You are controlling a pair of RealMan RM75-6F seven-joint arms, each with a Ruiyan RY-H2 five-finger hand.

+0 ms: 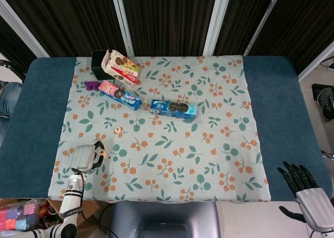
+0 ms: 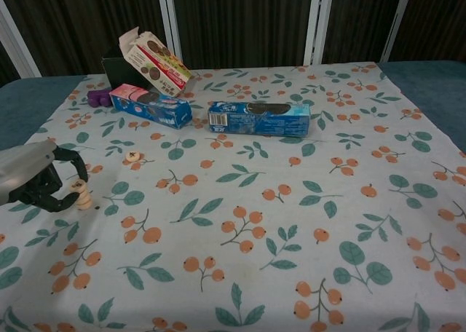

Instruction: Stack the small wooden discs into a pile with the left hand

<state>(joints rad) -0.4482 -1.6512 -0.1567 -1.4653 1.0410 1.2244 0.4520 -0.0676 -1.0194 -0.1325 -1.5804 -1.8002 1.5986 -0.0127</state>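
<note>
A short pile of small wooden discs (image 2: 83,196) stands on the floral cloth at the left, also seen as the pile (image 1: 103,153) from the head. My left hand (image 2: 33,179) is just left of it with loosely curled fingers whose tips reach the pile's top. I cannot tell whether they touch it. From above, the left hand (image 1: 85,157) sits near the cloth's front left corner. One loose disc (image 2: 132,156) with a dark mark lies farther back, the same loose disc (image 1: 118,129) in the head view. My right hand (image 1: 307,188) hangs spread and holding nothing, off the table's front right corner.
A blue biscuit box (image 1: 174,108) lies mid-table and a pink-and-blue box (image 1: 120,94) to its left. An opened biscuit carton (image 1: 121,67) leans on a black box at the back left, with a purple piece (image 1: 92,85) beside it. The floral cloth (image 1: 209,159) covers the table.
</note>
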